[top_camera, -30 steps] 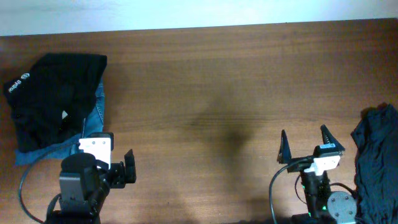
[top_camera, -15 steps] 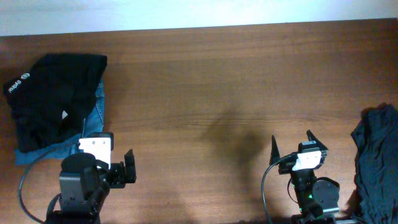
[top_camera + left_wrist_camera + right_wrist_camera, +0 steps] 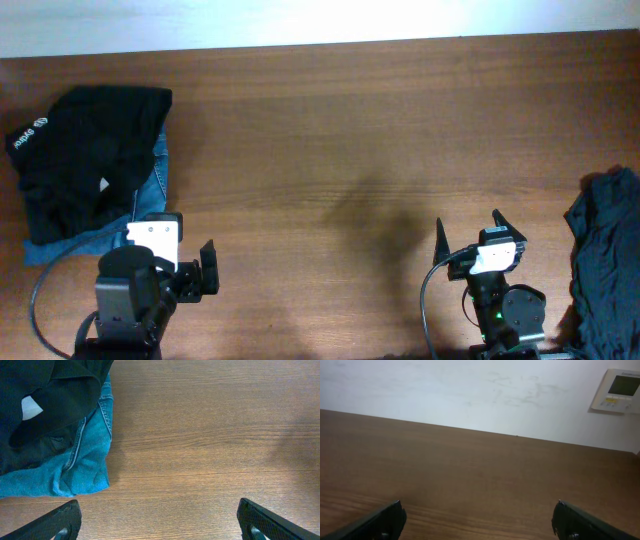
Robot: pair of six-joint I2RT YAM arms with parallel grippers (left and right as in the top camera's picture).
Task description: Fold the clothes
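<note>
The clothes lie in two places. A black garment [image 3: 90,150] with a small white logo [image 3: 30,131] rests at the far left on top of folded blue jeans [image 3: 153,190]. A dark crumpled garment [image 3: 605,260] sits at the right edge. My left gripper [image 3: 200,272] hovers open just in front of the left pile. In the left wrist view the black garment [image 3: 50,390] and jeans [image 3: 82,460] lie up and left of the left gripper [image 3: 159,506], with only bare wood between the jaws. My right gripper [image 3: 468,228] is open and empty over bare wood, left of the dark garment. In the right wrist view the right gripper [image 3: 478,507] faces the far table edge.
The wooden table [image 3: 340,130] runs to a white wall [image 3: 470,390] at the back. A wall control panel [image 3: 617,390] shows at the upper right of the right wrist view. Cables loop beside both arm bases at the front edge.
The right arm shifted a little left and back toward the front edge, then stopped. The left arm and both garments stayed put.
</note>
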